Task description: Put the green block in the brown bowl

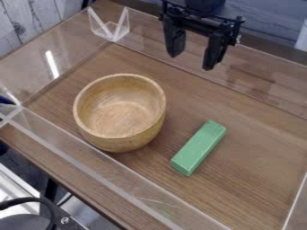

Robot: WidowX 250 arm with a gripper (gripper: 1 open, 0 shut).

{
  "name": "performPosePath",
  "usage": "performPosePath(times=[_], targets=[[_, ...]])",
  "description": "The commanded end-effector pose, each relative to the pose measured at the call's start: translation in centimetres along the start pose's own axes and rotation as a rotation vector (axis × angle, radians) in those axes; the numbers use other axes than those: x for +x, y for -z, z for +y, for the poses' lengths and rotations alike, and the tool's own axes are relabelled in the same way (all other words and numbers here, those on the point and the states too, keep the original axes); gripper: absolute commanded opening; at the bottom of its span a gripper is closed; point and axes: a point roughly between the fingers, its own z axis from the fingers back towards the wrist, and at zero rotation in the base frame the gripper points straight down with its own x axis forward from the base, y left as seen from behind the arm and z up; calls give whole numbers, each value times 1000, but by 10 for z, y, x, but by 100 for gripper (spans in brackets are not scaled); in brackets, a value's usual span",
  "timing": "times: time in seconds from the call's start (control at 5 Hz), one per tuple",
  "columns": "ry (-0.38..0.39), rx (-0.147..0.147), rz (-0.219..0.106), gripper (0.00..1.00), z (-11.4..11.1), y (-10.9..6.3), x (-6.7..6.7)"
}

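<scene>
A solid bright green block (198, 147), a short bar, lies flat on the wooden table at the lower right, angled from lower left to upper right. Just to its left stands the brown bowl (120, 110), round, light wood with thick walls, and nothing shows inside it. My gripper (195, 52) hangs at the top of the view, well above and behind the block, pointing down. Its two black fingers stand apart with only air between them: it is open and holds nothing.
Clear acrylic walls (72, 153) fence the table on the left, front and right sides. A small clear plastic stand (109, 26) sits at the back left corner. A white wall panel fills the top left.
</scene>
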Motion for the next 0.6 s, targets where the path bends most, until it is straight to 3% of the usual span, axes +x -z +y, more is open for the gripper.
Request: performPosePath(times=[0.0,0.2,0.4], targets=[[29,3,21,100,-6,11,-9],[101,10,36,100,-17,29,-29],[143,13,29,100,-26,47,-39]])
